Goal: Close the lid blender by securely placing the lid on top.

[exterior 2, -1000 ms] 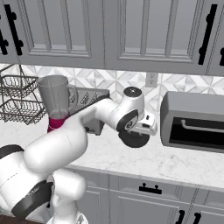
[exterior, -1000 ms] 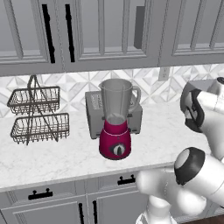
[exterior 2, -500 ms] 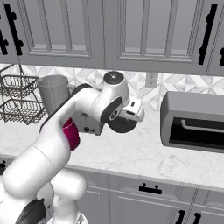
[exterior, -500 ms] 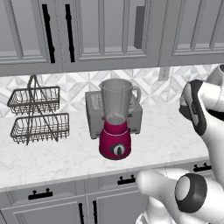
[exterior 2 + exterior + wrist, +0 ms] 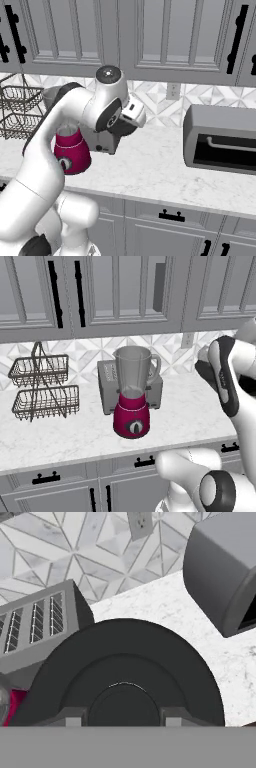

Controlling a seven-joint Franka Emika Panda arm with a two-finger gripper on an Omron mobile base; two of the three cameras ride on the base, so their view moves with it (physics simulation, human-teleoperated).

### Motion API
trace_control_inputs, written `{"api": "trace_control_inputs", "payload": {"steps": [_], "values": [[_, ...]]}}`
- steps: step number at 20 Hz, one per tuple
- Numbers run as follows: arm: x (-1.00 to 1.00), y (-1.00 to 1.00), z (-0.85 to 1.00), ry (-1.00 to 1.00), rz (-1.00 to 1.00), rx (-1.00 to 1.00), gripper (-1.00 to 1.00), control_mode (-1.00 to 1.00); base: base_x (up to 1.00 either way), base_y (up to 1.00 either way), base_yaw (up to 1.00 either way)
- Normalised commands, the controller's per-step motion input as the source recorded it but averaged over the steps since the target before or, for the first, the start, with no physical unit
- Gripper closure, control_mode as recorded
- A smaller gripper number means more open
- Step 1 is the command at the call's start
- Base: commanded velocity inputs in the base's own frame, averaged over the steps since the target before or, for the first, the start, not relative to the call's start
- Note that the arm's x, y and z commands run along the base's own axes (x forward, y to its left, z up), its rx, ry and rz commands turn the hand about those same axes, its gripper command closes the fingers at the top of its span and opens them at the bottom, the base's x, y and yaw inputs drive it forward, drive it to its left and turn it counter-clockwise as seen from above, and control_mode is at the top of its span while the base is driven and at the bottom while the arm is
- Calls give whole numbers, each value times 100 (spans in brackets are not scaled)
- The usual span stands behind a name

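dark lid (image 5: 125, 677) against claw (image 5: 123, 721)

Rendered frames, even diffuse light, moderately bright, no visible lamp. Soft shadow under upper cabinets (image 5: 115, 331) across top of backsplash. Faint contact shadows on marble worktop (image 5: 190, 411) beneath blender (image 5: 132, 393) base and toaster (image 5: 107, 387). No glare; mild sheen on white arm shells. Slight softness and pixelation overall, wire basket (image 5: 42, 388) lines aliased. Hand view: close dark round lid (image 5: 125, 672) near black, little surface detail. No edge distortion noticeable. Oven (image 5: 220, 140) opening dark.
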Motion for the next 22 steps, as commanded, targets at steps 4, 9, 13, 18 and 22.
{"api": "trace_control_inputs", "payload": {"steps": [4, 9, 13, 18, 22], "values": [[-22, 73, 44, -4, -8, 3, 100, -100, 0, 0, 0], [-17, 83, 57, -3, -7, -3, 100, -100, 0, 0, 0], [-8, 84, 59, 0, -4, 0, 100, -100, 0, 0, 0], [-5, 78, 59, 0, -3, 0, 100, -100, 0, 0, 0], [-2, 74, 27, 0, 0, 0, 100, -100, 0, 0, 0]]}}
